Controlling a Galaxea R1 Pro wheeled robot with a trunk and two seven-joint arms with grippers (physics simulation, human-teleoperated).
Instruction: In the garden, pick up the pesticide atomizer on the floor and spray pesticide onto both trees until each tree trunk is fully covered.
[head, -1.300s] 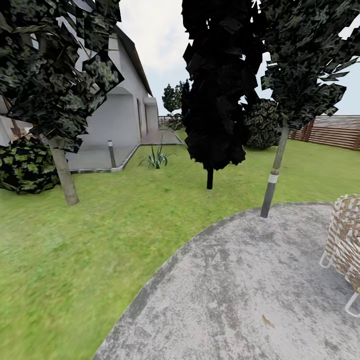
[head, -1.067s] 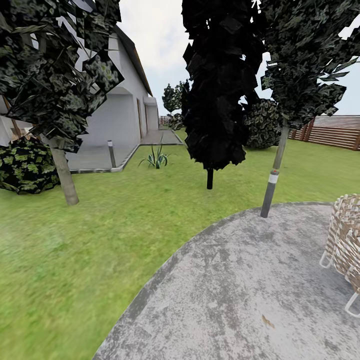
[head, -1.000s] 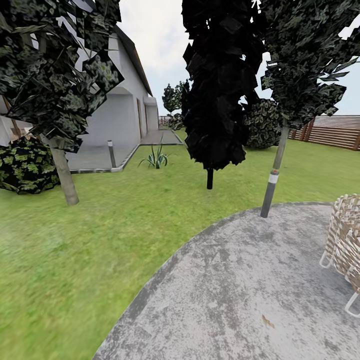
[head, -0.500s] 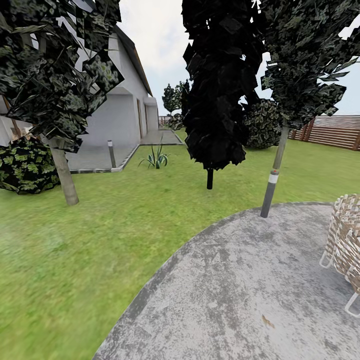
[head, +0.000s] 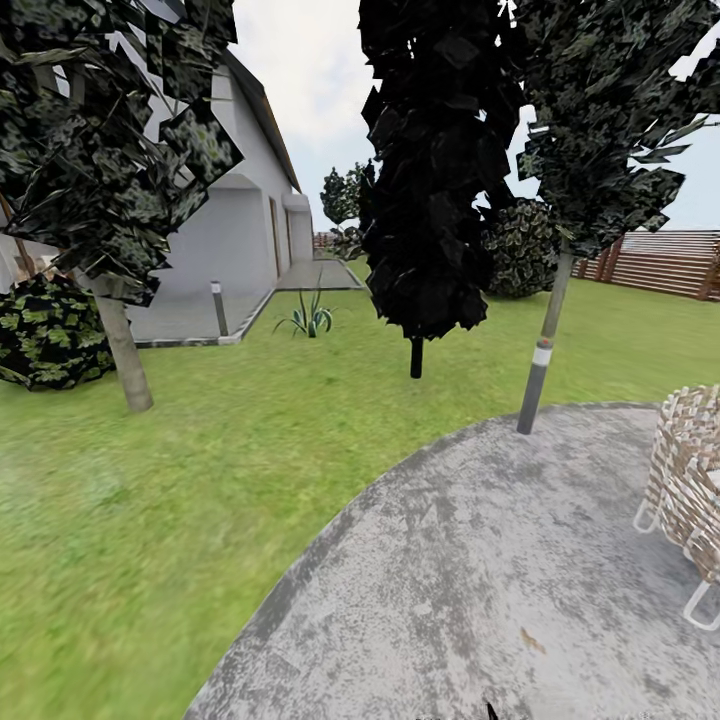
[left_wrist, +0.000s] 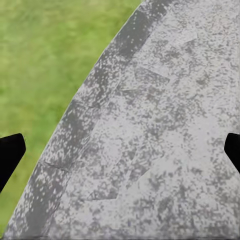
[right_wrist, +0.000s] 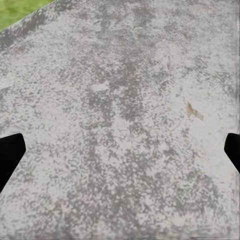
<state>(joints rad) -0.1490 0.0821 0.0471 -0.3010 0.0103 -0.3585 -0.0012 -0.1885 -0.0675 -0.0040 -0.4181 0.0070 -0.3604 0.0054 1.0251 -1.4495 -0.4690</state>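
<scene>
Both tools spread wide over mottled grey paving (head: 480, 560); woven wicker chair (head: 690, 480) at right

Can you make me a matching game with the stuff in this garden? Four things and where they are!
Things:
1. wicker chair
2. fence
3. house
4. black conifer

Places:
A. far back on the right, behind the lawn
B. middle of the lawn, on a thin dark stem
C. right edge of the grey paving
D. left side, behind the leafy tree

Pairs: 1-C, 2-A, 3-D, 4-B
</scene>
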